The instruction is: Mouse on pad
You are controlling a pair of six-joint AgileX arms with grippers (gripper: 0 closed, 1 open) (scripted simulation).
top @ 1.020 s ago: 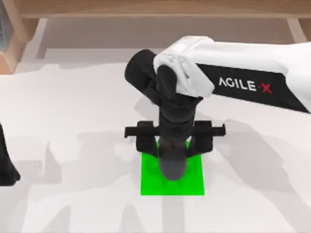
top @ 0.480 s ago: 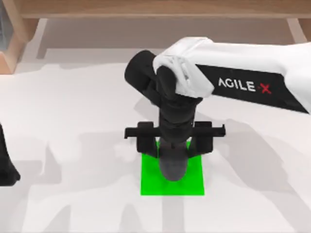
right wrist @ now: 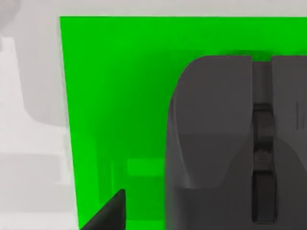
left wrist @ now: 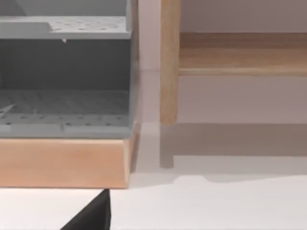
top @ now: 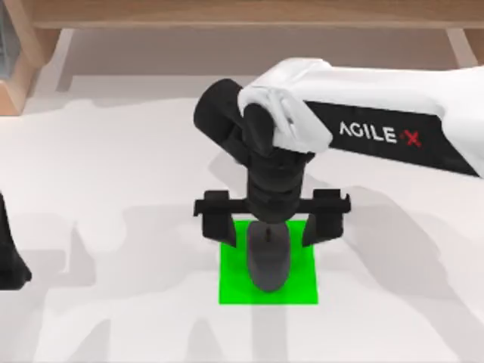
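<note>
The mouse (top: 267,263) lies on the green pad (top: 233,281), its dark grey body inside the pad's edges and a little toward the pad's far side, with its scroll wheel end pointing away from the pad's near edge. In the right wrist view the mouse (right wrist: 225,143) sits flat on the pad (right wrist: 115,105), the scroll wheel set in the groove down its middle, and green shows past its side and front.

The right hand (top: 272,221) hangs over the far edge of the pad, directly above the front of the mouse. Its two fingers (top: 214,221) are spread wide, one standing off each side of the mouse with a clear gap between, so the hand grips nothing. The white right arm reaches in from the pad's right over the white desk (top: 113,189).

The left arm is parked well to the pad's left, at the edge of the desk. Whether its hand is open or closed cannot be told. Its wrist view looks past the desk at a grey perforated shelf unit (left wrist: 64,72) on a wooden base, beside a wooden post (left wrist: 169,62).
</note>
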